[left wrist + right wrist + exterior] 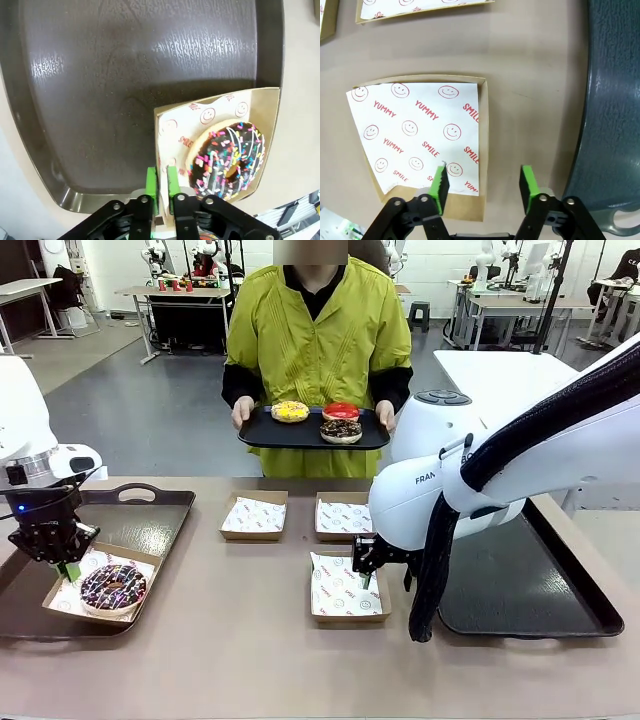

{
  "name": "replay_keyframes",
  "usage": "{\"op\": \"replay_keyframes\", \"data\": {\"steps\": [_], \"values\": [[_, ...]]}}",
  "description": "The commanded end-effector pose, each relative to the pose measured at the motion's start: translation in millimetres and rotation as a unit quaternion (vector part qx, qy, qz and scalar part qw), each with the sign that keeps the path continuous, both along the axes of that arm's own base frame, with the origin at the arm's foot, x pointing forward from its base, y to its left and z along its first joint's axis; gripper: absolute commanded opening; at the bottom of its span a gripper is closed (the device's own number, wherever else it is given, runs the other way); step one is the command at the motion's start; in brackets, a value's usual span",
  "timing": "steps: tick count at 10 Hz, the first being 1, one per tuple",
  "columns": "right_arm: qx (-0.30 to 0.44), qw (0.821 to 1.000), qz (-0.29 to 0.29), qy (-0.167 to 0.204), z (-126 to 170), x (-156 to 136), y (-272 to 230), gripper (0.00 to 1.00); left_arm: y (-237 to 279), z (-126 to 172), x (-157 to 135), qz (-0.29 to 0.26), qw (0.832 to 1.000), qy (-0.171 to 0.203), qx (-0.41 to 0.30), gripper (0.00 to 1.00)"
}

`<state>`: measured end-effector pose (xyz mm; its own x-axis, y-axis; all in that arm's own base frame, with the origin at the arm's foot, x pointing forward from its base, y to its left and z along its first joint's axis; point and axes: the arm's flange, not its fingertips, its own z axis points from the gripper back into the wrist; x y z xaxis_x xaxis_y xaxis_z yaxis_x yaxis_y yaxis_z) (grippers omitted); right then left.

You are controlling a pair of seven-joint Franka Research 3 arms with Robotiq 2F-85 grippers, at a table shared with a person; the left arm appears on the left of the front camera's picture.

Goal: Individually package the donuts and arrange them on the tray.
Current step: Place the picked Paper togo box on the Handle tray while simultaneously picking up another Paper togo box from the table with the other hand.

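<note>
YUMMY, SMILE on paper [415, 130] (red print)

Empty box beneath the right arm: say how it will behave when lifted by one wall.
The box is thin, shallow cardboard, so it is probably light, and its wall may flex. The paper liner sits askew, seemingly loose, so it may slip out if tilted.

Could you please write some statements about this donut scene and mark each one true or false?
1. The chocolate ring donut with coloured sprinkles lies in a shallow brown cardboard box on the dark tray at the robot's left. True.
2. The person holds a black tray with four donuts. False: three, a yellow-iced donut, a red-iced donut and a dark chocolate donut.
3. The right gripper is shut on a donut. False: its jaws stand open astride the wall of an empty paper-lined box.
4. The left gripper pinches the sprinkled donut's box wall. True.
</note>
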<state>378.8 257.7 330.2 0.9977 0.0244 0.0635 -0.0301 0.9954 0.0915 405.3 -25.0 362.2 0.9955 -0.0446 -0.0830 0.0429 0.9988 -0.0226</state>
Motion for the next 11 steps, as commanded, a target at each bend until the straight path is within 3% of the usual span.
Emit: {"op": "replay_keyframes", "data": {"steps": [1,3,4,6,11], "values": [[-0.002,1.0,-0.002,-0.011,-6.8,-1.3,1.6,0.0,1.2,3.4,1.3,-0.01,1.0,-0.007,-0.007,1.0],[0.0,1.0,-0.009,-0.006,-8.5,-0.6,0.6,0.0,2.1,5.8,-1.0,-0.013,1.0,-0.01,-0.011,1.0],[0.001,1.0,-0.011,-0.003,-10.0,-0.4,0.0,0.03,2.6,7.1,-2.3,-0.015,1.0,-0.011,-0.014,0.84],[0.005,1.0,-0.013,0.006,-14.7,-0.2,0.1,0.0,3.7,10.1,-5.9,-0.021,0.999,-0.013,-0.02,1.0],[0.019,0.999,-0.032,-0.002,-5.6,-3.2,-1.0,0.0,6.2,15.0,-9.1,-0.023,0.999,-0.015,-0.039,0.98]]}}
